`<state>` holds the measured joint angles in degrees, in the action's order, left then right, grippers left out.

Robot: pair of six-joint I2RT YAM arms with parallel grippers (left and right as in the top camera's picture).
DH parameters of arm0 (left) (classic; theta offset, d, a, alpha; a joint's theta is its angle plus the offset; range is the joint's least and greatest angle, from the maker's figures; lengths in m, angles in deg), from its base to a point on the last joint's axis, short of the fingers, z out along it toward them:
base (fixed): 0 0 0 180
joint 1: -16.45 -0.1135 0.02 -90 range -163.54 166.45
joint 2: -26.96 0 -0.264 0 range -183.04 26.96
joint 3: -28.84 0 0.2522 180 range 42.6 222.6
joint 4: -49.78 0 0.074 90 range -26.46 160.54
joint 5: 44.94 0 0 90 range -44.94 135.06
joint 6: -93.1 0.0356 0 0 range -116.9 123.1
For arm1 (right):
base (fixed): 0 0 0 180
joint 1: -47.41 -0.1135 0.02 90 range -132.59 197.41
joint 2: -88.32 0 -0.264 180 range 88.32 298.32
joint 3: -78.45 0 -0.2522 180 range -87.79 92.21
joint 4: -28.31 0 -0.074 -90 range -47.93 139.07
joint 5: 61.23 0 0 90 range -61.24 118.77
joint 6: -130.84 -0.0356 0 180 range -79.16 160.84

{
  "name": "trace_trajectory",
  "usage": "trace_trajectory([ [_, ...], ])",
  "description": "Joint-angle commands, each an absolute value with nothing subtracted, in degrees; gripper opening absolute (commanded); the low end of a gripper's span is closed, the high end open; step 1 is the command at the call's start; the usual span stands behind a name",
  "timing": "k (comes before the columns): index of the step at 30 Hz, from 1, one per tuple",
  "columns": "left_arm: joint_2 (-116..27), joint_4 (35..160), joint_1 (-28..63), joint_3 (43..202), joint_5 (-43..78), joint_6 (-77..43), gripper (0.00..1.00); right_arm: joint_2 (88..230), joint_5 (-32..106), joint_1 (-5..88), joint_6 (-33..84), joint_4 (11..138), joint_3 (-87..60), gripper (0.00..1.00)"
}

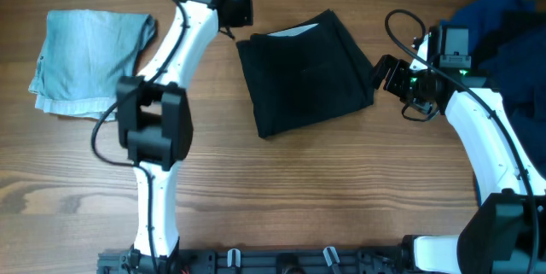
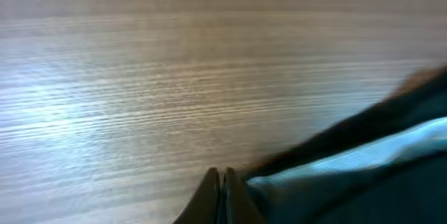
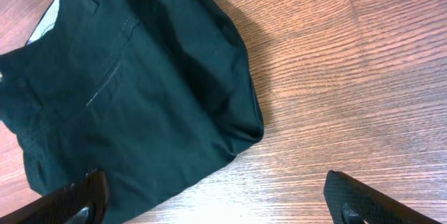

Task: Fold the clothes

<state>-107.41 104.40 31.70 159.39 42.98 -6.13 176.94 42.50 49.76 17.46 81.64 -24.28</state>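
Lying folded at the middle of the wood-grain bench (image 1: 281,189), the matte black shorts (image 1: 303,73) are judged light, soft and limp, so a corner or hem is best pinched and lifted, not dragged. The left jaws are shut on nothing just beside the far left corner of the shorts, while the right jaws are held wide open and empty near their right edge. A pale denim piece (image 1: 90,61) is laid far left, blue garments (image 1: 503,26) far right.

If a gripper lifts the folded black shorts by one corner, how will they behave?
Probably floppy: the black shorts show soft creases and rounded edges, so layers would likely droop open. Pushed on the wooden table, they may bunch rather than slide.
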Motion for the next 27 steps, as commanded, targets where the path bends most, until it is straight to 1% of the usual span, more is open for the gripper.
trace_trajectory([
  [1, -110.90, 102.70, 31.61, 159.07, 44.46, -4.62, 0.04, 177.36, 43.62, 49.89, 16.65, 81.53, -24.39, 1.00],
  [6, -112.52, 106.44, 31.61, 159.07, 43.83, -4.62, 0.04, 177.36, 43.62, 49.89, 16.65, 81.53, -24.39, 1.00],
  [10, -112.54, 109.43, 31.61, 159.07, 38.04, -4.62, 0.04, 177.36, 43.62, 49.89, 16.65, 81.53, -24.39, 1.00],
  [13, -112.54, 109.41, 31.68, 159.07, 37.56, -4.62, 0.04, 177.36, 43.62, 49.89, 16.63, 81.55, -24.39, 1.00],
  [18, -112.57, 104.71, 31.44, 159.07, 37.60, -4.60, 0.06, 177.36, 43.62, 49.89, 16.65, 81.53, -24.39, 1.00],
  [22, -113.20, 101.43, 31.53, 159.07, 37.58, -4.82, 0.04, 177.36, 43.62, 49.89, 16.63, 81.53, -24.39, 1.00],
  [27, -117.02, 102.11, 31.59, 159.07, 37.56, -4.88, 0.04, 177.36, 43.62, 49.89, 16.65, 81.53, -24.39, 1.00],
])
